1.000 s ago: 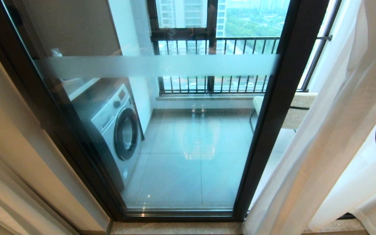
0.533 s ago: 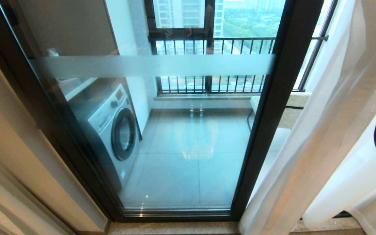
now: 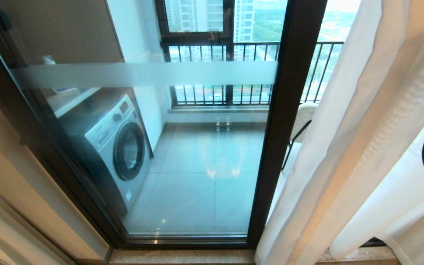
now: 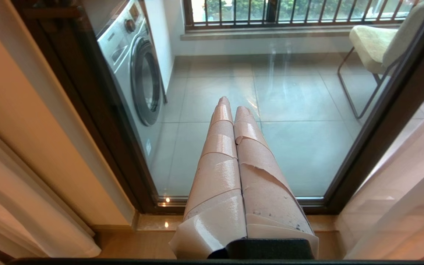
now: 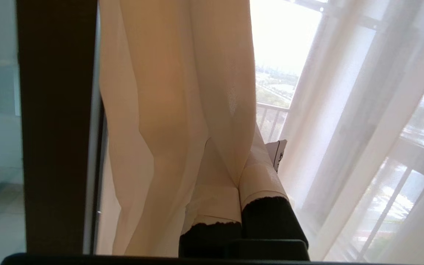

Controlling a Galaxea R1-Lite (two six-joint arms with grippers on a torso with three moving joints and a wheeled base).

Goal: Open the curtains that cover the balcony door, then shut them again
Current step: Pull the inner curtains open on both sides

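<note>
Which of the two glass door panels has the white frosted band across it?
The wide left panel of the balcony door, with the washing machine behind it. Its frosted band stops at the dark upright frame post; the narrow panel right of the post is plain.

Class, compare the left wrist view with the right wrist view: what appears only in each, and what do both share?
Only the left wrist view shows the washing machine, the chair and the shut, empty left gripper. Only the right wrist view shows the right gripper shut on a fold of the curtains. Both show the balcony door, sheer curtain fabric and the railing outside.
</note>
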